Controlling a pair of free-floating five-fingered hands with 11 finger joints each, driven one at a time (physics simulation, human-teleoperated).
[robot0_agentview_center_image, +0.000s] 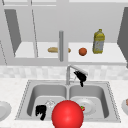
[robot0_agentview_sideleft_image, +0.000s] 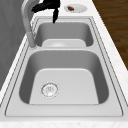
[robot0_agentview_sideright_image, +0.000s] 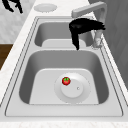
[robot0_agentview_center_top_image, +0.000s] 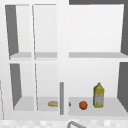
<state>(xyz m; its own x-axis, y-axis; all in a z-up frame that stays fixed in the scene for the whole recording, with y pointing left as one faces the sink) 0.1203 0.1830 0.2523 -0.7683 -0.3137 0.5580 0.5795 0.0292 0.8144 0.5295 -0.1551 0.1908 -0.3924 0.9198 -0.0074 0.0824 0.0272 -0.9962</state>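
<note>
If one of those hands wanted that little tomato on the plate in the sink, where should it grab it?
Probably from straight above, pinching its round sides. The tomato sits on a plate at the bottom of the right basin, whose walls block a sideways approach. It lies near the plate's rim, so the fingers have room around it. The right hand hangs by the faucet, above that basin.

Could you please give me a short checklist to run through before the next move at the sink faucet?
1. Right robot hand at the faucet spout: ok.
2. Firm grasp on the spout: cannot tell.
3. Left robot hand away from the faucet, at the sink's front edge: ok.
4. Plate in the right basin carries a tomato: ok.
5. Left basin drain uncovered: ok.
</note>
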